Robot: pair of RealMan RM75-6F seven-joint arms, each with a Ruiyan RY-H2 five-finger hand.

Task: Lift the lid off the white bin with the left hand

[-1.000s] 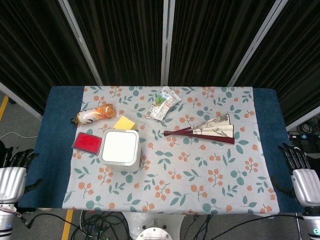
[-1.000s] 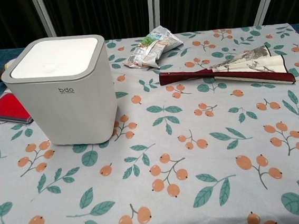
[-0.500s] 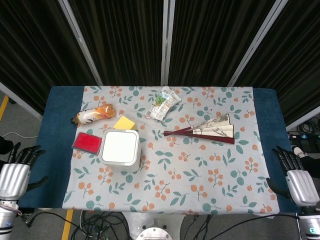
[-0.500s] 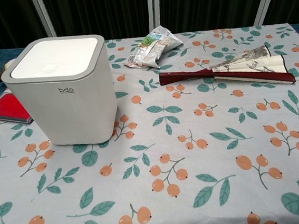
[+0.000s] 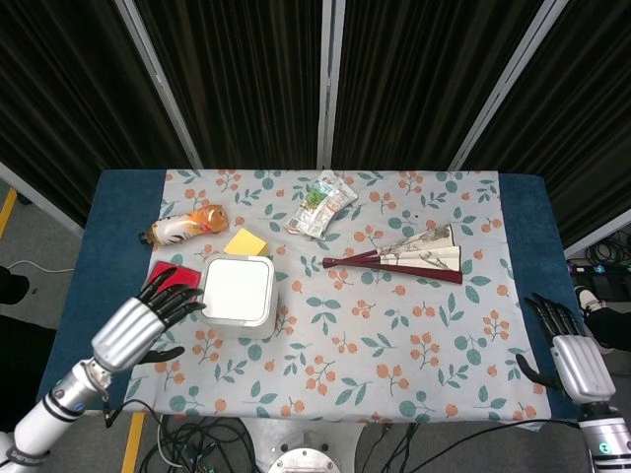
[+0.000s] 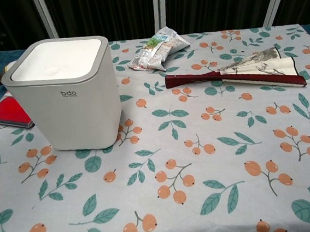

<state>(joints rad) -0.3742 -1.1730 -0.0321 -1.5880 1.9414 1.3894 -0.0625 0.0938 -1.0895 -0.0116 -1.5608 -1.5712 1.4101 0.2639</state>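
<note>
The left hand [image 5: 138, 328] has swung in from the table [image 5: 108, 212] edge since a moment ago, its fingers [image 5: 175, 294] spread and holding nothing, tips just beside the white bin [image 5: 237, 296], whose lid [image 6: 59, 60] sits on.

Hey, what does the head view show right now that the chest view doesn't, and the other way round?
Only the head view shows the two hands: the left hand with fingers spread, beside the white bin, and the right hand at the table's far right edge. It also shows the yellow pad.

Only the chest view shows the bin's front wall with its "bdo" logo.

Both show the bin with its lid on, the red case, the bottle, the snack packets and the folding fan on the floral cloth.
</note>
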